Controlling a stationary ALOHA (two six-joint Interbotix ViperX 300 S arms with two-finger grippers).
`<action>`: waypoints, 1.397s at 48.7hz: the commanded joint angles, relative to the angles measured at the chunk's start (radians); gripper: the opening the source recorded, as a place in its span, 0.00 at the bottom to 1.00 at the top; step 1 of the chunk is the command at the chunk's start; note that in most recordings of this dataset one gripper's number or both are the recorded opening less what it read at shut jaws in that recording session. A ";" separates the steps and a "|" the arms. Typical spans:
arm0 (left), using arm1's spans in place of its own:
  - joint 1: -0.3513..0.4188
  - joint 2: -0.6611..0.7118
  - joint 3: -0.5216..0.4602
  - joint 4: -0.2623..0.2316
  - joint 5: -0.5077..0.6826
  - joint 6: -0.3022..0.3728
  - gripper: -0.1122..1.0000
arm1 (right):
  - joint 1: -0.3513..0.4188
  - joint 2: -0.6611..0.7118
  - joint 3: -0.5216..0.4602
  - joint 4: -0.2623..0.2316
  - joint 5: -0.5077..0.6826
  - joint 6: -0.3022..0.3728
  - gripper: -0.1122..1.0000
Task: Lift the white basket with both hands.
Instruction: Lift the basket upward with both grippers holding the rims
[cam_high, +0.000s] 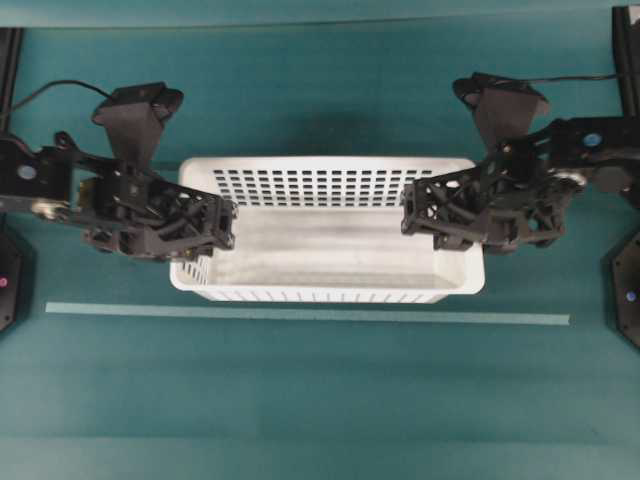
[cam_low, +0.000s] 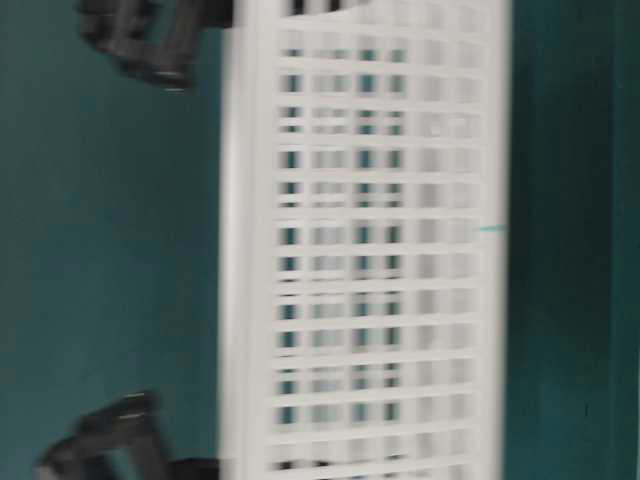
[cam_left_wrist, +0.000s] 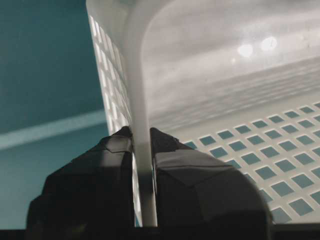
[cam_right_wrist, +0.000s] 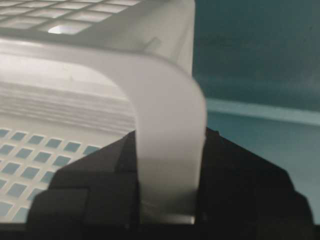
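Observation:
The white basket (cam_high: 330, 186) lies lengthwise across the middle of the teal table, with nothing inside it. My left gripper (cam_high: 226, 226) is shut on its left short wall. In the left wrist view, the left gripper (cam_left_wrist: 141, 133) has one finger outside and one inside the thin rim (cam_left_wrist: 136, 75). My right gripper (cam_high: 411, 213) is shut on the right short wall. Seen from the right wrist, the right gripper (cam_right_wrist: 170, 134) clamps the broad curved rim (cam_right_wrist: 165, 85). From table level the basket's perforated wall (cam_low: 380, 250) is blurred. Whether its floor touches the table cannot be told.
A pale tape strip (cam_high: 300, 315) runs along the table just in front of the basket. Black arm mounts stand at the left edge (cam_high: 8, 275) and the right edge (cam_high: 625, 290). Black frame posts rise at the back corners.

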 joint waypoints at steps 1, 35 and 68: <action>-0.006 -0.060 -0.121 0.003 0.037 0.006 0.11 | 0.006 -0.008 -0.081 0.003 0.040 -0.008 0.28; -0.002 -0.110 -0.551 0.003 0.247 0.061 0.11 | 0.020 -0.026 -0.571 -0.015 0.540 -0.051 0.28; -0.031 -0.026 -0.923 0.000 0.495 0.133 0.11 | 0.092 0.081 -1.043 -0.040 0.811 -0.083 0.28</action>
